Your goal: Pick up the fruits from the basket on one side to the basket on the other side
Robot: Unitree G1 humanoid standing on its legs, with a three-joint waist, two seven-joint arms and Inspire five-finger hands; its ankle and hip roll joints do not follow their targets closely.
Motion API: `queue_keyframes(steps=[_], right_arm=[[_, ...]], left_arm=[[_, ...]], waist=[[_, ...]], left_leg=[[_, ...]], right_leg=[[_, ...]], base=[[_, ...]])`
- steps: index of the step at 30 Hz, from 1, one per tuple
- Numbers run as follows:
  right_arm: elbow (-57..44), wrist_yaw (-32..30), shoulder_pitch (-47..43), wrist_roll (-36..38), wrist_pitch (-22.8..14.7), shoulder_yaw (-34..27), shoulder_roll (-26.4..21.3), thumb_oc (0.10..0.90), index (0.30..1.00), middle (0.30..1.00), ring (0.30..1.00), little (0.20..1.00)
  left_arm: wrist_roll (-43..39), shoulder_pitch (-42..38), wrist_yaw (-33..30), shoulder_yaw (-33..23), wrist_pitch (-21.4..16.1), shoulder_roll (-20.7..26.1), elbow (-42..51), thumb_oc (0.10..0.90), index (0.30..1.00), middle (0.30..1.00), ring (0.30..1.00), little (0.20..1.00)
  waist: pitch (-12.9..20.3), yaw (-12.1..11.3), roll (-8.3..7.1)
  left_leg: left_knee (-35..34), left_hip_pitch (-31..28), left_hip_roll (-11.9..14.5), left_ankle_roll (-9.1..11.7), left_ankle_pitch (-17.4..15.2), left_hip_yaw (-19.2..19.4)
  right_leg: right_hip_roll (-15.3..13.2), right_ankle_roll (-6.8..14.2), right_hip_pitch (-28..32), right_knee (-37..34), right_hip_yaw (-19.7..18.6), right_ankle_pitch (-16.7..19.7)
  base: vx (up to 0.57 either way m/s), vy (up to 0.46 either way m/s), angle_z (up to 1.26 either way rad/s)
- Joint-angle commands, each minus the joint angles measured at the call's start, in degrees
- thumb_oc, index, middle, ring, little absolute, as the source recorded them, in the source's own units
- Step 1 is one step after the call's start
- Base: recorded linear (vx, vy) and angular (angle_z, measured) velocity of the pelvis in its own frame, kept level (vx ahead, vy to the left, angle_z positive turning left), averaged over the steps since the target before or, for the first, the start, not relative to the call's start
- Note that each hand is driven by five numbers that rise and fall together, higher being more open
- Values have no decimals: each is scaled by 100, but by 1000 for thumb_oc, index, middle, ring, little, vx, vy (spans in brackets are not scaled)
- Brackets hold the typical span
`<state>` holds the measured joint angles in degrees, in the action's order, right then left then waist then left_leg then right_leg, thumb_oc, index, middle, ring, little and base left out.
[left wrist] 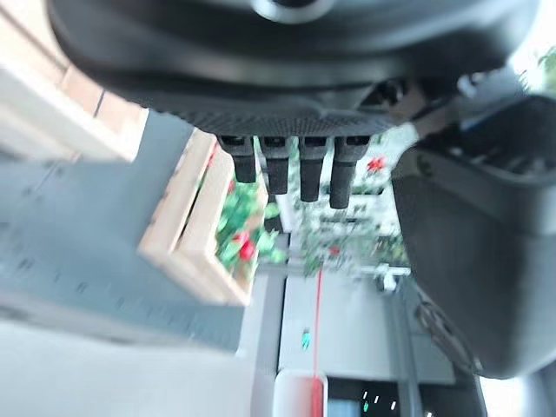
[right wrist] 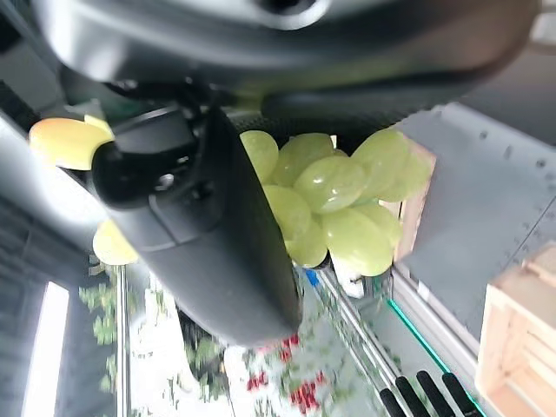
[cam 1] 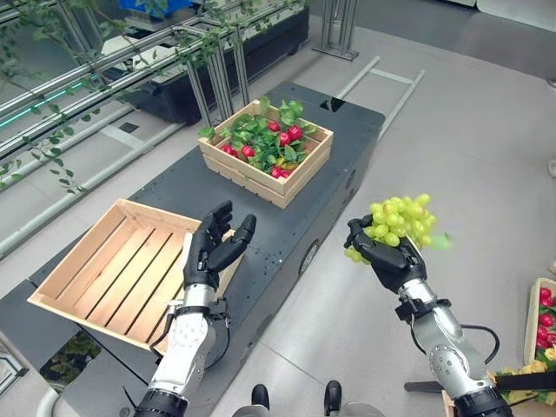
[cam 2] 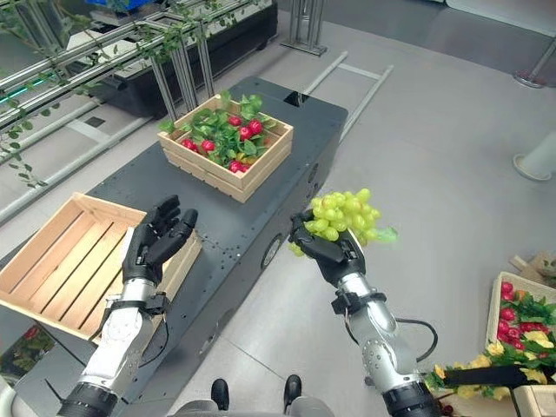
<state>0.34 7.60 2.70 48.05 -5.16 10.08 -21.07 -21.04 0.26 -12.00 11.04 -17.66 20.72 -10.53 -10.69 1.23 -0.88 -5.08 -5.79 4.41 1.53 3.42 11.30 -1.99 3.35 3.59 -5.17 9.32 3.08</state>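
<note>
Here, right hand (cam 1: pixel 395 263) clutching green grapes (cam 1: pixel 401 219), off the table (cam 1: pixel 287 226)

around the worktop

a dark grey worktop (cam 1: pixel 261 217) stands on a pale tiled floor (cam 1: pixel 469 130). behind it run metal rails (cam 1: pixel 104 69) draped with leafy vines (cam 1: pixel 43 165). a white post base (cam 2: pixel 534 165) sits far right.

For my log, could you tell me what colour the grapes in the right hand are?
Light yellow-green; the grapes in the right hand show best in the right wrist view.
</note>
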Motion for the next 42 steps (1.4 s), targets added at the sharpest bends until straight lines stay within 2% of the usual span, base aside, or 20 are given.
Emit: queue_keyframes(steps=[1,2,4,5,6,7,8,9,11,13,16,20,24,29,31,32,33,34,38,42], right_arm=[[-451,34,-339,-247,-630,-184,261,400,300,300,300,300],[-326,2,-273,-314,-586,-144,277,400,300,300,300,300],[-127,14,-249,-399,-554,-103,244,400,300,300,300,300],[-108,67,-243,-408,-528,-98,240,400,300,300,300,300],[-33,188,-238,-423,-435,-65,205,400,300,300,300,300],[24,216,-316,-424,-403,-13,166,400,300,300,300,300],[48,190,-360,-442,-429,10,154,400,300,300,300,300],[221,-7,-585,-569,-576,135,139,400,300,300,300,300],[445,-410,-649,-638,-539,189,228,400,300,300,300,300],[393,-430,-554,-536,-388,246,276,400,300,300,300,300],[670,-187,-394,-686,-402,336,349,400,300,300,300,300],[715,-189,-252,-616,-340,253,428,400,300,300,300,300],[570,-214,-26,-661,-377,216,476,400,300,300,300,300],[78,126,308,-524,-381,190,382,400,300,300,300,300],[-8,311,345,-425,-377,147,340,400,300,300,300,300],[-90,403,303,-365,-293,141,314,400,300,300,300,300],[-106,448,291,-367,-255,148,309,400,300,300,300,300],[-166,550,240,-374,-207,174,295,400,300,300,300,300],[-101,303,150,-486,-357,356,382,400,300,300,300,300],[6,342,118,-527,-406,473,478,400,300,300,300,300]], left_arm=[[142,-416,241,13,-315,126,136,800,900,900,900,900],[-145,-392,464,96,-251,109,77,800,900,900,900,900],[-494,-189,808,72,-129,5,33,800,900,900,900,900],[-484,-108,809,47,-172,-9,43,800,900,900,900,900],[-354,290,860,-46,-310,-62,114,800,900,900,900,900],[-299,402,769,-37,-346,-53,169,800,900,900,900,900],[-315,409,777,-25,-322,-45,179,800,900,900,900,900],[-531,260,924,58,-166,21,88,800,900,900,900,900],[-319,-23,916,326,-49,1,-386,800,900,900,900,900],[-320,-232,686,503,148,34,-613,800,900,900,900,900],[-247,-467,687,725,171,46,-1015,800,900,900,900,900],[-474,-371,573,649,351,17,-1027,800,900,900,900,900],[-441,-267,600,611,323,-30,-1012,800,900,900,900,900],[-251,-368,473,732,377,57,-903,800,900,900,900,900],[-134,-321,304,722,400,102,-880,800,900,900,900,900],[-133,-219,149,650,376,138,-859,800,900,900,900,900],[-156,-193,103,622,366,149,-849,800,900,900,900,900],[-255,-54,49,463,295,198,-788,800,900,900,900,900],[-743,-23,104,304,375,95,-1000,800,900,900,900,900],[-913,14,-5,238,295,-63,-1186,800,900,900,900,900]], waist=[[570,141,-158],[494,167,-209],[369,112,-265],[355,91,-260],[292,-45,-226],[271,-118,-180],[259,-146,-156],[205,-208,-60],[130,-63,41],[108,52,61],[133,170,95],[229,208,52],[216,290,3],[125,475,-46],[73,447,-63],[46,366,-50],[50,342,-42],[21,253,18],[108,157,114],[172,41,40]], left_leg=[[400,218,-418,-243,-624,-63],[1047,475,-415,-181,-685,-144],[1820,755,-528,-203,-744,-675],[1871,753,-572,-228,-763,-822],[1812,673,-806,-341,-770,-1667],[1435,573,-879,-376,-733,-2094],[1277,552,-896,-384,-705,-2250],[989,555,-941,-452,-708,-2521],[755,404,-810,-508,-706,-2173],[610,341,-867,-561,-659,-2184],[276,180,-846,-620,-590,-2062],[271,134,-848,-688,-670,-1869],[235,90,-850,-758,-730,-1614],[96,49,-881,-818,-794,-1326],[37,-9,-873,-799,-825,-1104],[8,-58,-848,-775,-836,-828],[8,-56,-836,-773,-834,-757],[8,-95,-774,-777,-828,-485],[153,45,-725,-862,-792,-402],[185,-78,-653,-755,-868,-170]], right_leg=[[69,-300,325,145,-288,-526],[58,-347,317,262,-409,-511],[26,-363,276,395,-716,-435],[23,-358,257,418,-795,-419],[44,-326,160,513,-1207,-340],[92,-315,91,596,-1406,-340],[115,-312,53,656,-1471,-362],[178,-287,-161,963,-1624,-583],[126,-188,-457,1501,-1397,-630],[132,-117,-491,1376,-1583,-542],[119,-22,-491,1174,-1614,-405],[56,22,-434,1018,-1563,-361],[-1,93,-489,1040,-1591,-266],[-134,267,-747,771,-1856,319],[-269,333,-835,701,-1516,620],[-374,385,-939,877,-984,714],[-398,389,-965,949,-873,713],[-514,364,-1002,1363,-432,593],[-604,116,-871,2530,-250,54],[-847,151,-247,1921,239,-53]], base=[[-124,-84,-14],[-116,-37,-17],[-72,34,-31],[-26,154,-59],[-23,193,-95],[-33,207,-128],[-106,272,-176],[-100,252,-171],[-86,313,-157],[-78,231,-111],[-14,146,-39],[14,130,-33],[-24,147,-14],[-55,133,-20],[-83,100,-49],[-88,88,-90],[-116,116,-129],[-103,93,-155],[-59,10,-117],[43,-113,-39]])
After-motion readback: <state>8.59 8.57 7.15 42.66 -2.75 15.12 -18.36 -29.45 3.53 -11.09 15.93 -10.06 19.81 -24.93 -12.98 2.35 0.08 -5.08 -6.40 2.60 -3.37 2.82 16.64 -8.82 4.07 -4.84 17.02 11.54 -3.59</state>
